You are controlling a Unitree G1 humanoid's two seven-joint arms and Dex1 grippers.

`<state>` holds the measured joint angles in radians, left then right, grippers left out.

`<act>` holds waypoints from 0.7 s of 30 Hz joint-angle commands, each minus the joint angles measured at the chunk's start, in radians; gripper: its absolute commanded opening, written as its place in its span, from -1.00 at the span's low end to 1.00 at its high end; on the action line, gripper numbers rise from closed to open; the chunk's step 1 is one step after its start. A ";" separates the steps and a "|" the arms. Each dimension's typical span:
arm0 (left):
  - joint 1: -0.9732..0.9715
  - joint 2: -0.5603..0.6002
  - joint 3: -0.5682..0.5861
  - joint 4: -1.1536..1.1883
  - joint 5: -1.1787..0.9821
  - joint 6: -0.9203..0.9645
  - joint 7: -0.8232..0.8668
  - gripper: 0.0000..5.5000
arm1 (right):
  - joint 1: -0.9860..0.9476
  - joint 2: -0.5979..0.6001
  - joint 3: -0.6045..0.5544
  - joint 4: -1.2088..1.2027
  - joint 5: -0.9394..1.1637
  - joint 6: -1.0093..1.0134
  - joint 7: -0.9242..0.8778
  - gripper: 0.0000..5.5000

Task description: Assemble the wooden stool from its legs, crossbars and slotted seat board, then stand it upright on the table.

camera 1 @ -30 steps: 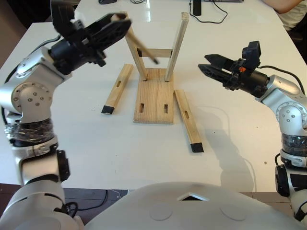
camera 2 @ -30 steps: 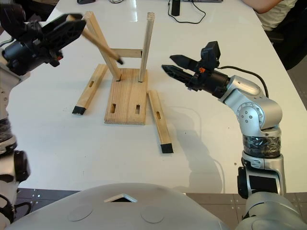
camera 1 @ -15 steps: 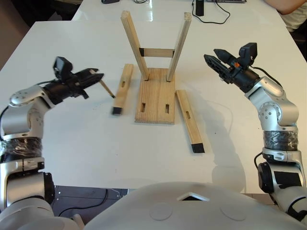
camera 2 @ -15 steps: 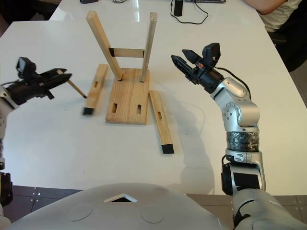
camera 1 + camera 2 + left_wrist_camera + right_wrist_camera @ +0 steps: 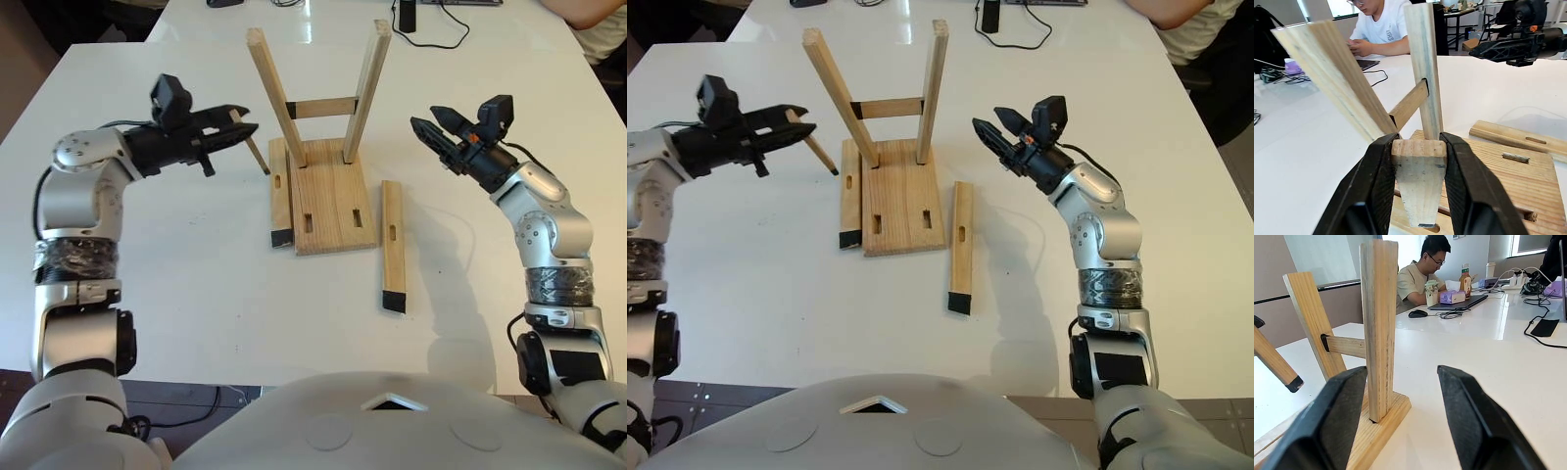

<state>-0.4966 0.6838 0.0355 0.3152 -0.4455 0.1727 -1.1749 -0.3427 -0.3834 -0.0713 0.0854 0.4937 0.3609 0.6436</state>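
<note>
The slotted seat board (image 5: 328,211) lies flat mid-table. Two legs (image 5: 272,88) (image 5: 365,83) stand in its far slots, joined by a crossbar (image 5: 321,107). One loose leg (image 5: 279,196) lies against the board's left edge, another (image 5: 393,245) lies to its right. My left gripper (image 5: 238,127) hovers left of the standing legs, shut on a short crossbar (image 5: 257,155) whose dark tip slants down toward the board. In the left wrist view that crossbar (image 5: 1419,181) is clamped between the fingers (image 5: 1376,181). My right gripper (image 5: 428,119) hangs open to the right of the standing legs, holding nothing; its fingers (image 5: 1337,421) frame the nearer leg (image 5: 1378,323).
A black cable and devices (image 5: 421,24) lie at the table's far edge. A person sits at a laptop (image 5: 1457,303) on a desk beyond. Bare white tabletop (image 5: 196,294) stretches in front of the board and at both sides.
My left gripper has lowered and swung in toward the standing legs with the crossbar. The left loose leg now lies against the board; the right loose leg lies straighter. The right gripper shifted and came down a little.
</note>
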 commanded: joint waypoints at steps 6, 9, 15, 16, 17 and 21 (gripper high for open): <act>-0.090 -0.042 -0.031 0.283 0.105 -0.229 -0.139 -0.53 | -0.015 0.005 -0.016 0.050 -0.037 -0.014 0.005 -0.04; -0.101 -0.052 -0.026 0.335 0.110 -0.256 -0.155 -0.53 | -0.003 0.008 -0.016 0.052 -0.041 -0.012 0.006 -0.04; -0.078 -0.074 -0.051 0.339 0.111 -0.245 -0.208 -0.53 | 0.005 0.014 -0.010 0.061 -0.052 -0.009 0.012 -0.04; -0.063 -0.070 -0.060 0.317 0.109 -0.234 -0.226 -0.53 | 0.004 0.012 -0.011 0.066 -0.054 -0.010 0.015 -0.04; -0.043 -0.059 -0.071 0.287 0.106 -0.218 -0.251 -0.53 | 0.005 0.010 -0.014 0.071 -0.056 -0.011 0.017 -0.04; 0.009 0.006 -0.096 0.218 0.113 -0.171 -0.329 -0.53 | 0.012 0.011 -0.024 0.079 -0.058 -0.015 0.017 -0.04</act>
<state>-0.5493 0.6472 -0.0205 0.5421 -0.3726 -0.0472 -1.4498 -0.3356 -0.3638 -0.0841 0.1615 0.4444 0.3513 0.6570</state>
